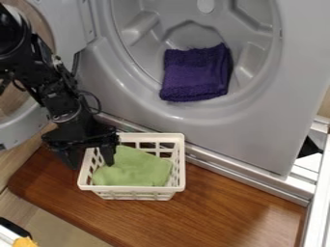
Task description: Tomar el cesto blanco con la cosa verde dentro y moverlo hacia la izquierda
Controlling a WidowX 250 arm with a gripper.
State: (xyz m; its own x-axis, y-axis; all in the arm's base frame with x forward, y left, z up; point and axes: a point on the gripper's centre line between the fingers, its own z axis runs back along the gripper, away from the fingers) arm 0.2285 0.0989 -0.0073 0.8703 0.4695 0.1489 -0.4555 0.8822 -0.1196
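nearest the camera, a broad strip of the brown wooden desk [213, 212] runs in front of the white basket [178, 166], which sits upright on the boards, left of the middle of the camera view. the green cloth [138, 170] lies crumpled inside it, so that part of the job needs nothing more. at the basket's left side is the claw [91, 165], its two fingers spread, one inside the basket beside the cloth and the other outside, with the side wall between them; i see no pinch on the plastic. i'd put the task at the lining-up stage: the claw is placed for a hold, but the basket rests on the desk and the grasp looks yet to be made. what's left, as i judge it, is closing on that wall, shifting the basket left with the cloth in it, and letting go. farther back, past the metal edging, stands the grey machine [226, 132], with a folded purple cloth [197, 72] in its drum [190, 36], which the task doesn't call for.
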